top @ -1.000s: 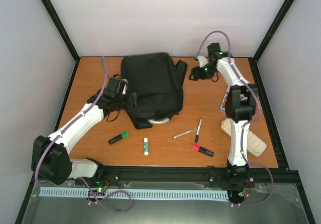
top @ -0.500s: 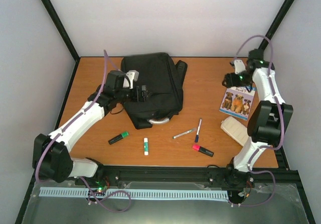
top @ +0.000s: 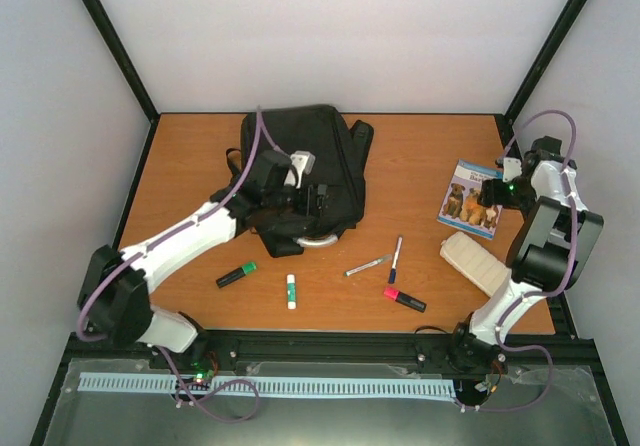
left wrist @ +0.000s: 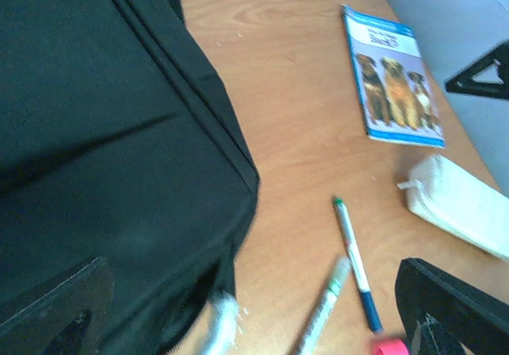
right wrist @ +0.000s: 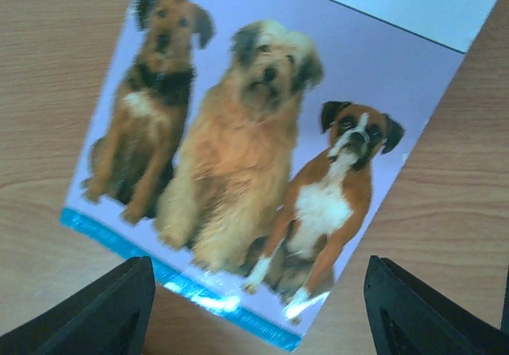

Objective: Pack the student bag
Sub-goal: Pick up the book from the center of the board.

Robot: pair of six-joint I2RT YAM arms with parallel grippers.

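The right gripper (right wrist: 256, 279), wide open, is hanging over the thin blue paper book with 3 dogs (right wrist: 238, 132) lying flat, so its fingers (right wrist: 103, 307) may be slipping off it, while the wide-open left gripper (top: 318, 198) is hovering over the big black fabric student bag (top: 300, 151) at the back.

1. Left arm stretches out long and low — the left gripper (top: 318, 202) is wide apart, holding nothing.
2. Right arm is folded up tall — the right gripper (top: 492, 194) points down, fingers spread.

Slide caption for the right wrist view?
Open right tool poised above the dog-cover book lying flat on the table.
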